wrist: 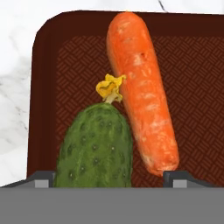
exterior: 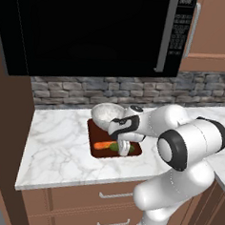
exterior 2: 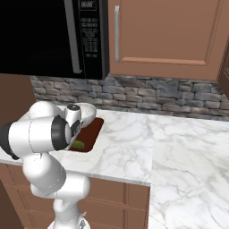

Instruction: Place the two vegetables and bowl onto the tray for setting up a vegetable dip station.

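Hand view, items as I read them from my station: cucumber (wrist: pixel 96 148), lying on the tray (wrist: pixel 197 87) between my two fingertips (wrist: pixel 43 178), which stand wide apart and touch neither side of it, so I log the gripper (wrist: pixel 107 177) as open and holding nothing. Its long axis runs straight away from the hand, yellow blossom end farthest out. Carrot (wrist: pixel 142 92), on the same tray, just right of the cucumber and touching it near the flower; long axis also runs away from the hand, leaning slightly left at the far end. Left base view: bowl (exterior: pixel 106 114) sits on the tray's far end, beyond the gripper (exterior: pixel 124 149).
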